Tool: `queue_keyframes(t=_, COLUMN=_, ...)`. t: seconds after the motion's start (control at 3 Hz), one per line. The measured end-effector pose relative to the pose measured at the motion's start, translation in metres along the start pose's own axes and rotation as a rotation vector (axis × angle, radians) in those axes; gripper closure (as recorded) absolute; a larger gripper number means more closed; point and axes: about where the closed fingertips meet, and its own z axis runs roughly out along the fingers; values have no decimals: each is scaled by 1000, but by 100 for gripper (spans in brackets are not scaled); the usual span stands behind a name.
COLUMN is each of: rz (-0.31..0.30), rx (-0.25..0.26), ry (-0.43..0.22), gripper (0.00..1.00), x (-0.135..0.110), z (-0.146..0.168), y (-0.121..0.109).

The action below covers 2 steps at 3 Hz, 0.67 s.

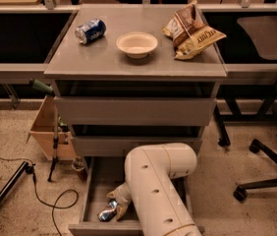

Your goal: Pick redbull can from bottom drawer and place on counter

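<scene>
Jaws at the end of the bulky white robot arm [158, 191] sat low inside the deep grey bottom drawer [103, 180], which stood pulled out. They lay right against the small slim silver-and-blue redbull can [107, 212]; whether they were clamped on it or merely beside it we could not tell. That can lay tilted on its side near the drawer's front left corner, which we judged was why the arm bent so steeply down over the opening. The grasp seemed to us the step in hand, with lift and placing not yet done.

Above, the matte grey rectangular desk [128, 65] carried a fatter blue soda can [90, 31] lying at its back left, a cream round bowl [136, 44] in the middle and crinkled brown snack bags [191, 29] at the right, so its front strip looked the likeliest landing. The two shallower grey drawers [133, 111] and the desk's front edge were, in our judgement, what the can would have to clear. An open brown cardboard box [44, 132] stood left of the cabinet and a black wheeled office chair [271, 151] to the right.
</scene>
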Motion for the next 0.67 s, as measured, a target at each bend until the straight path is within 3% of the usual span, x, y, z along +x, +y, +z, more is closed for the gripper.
queue_keyframes(t=0.33, rz=-2, rx=-10, ry=14, gripper=74, x=0, z=-3, y=0)
queue_keyframes(t=0.67, rz=-2, rx=-10, ry=14, gripper=97, x=0, z=-3, y=0)
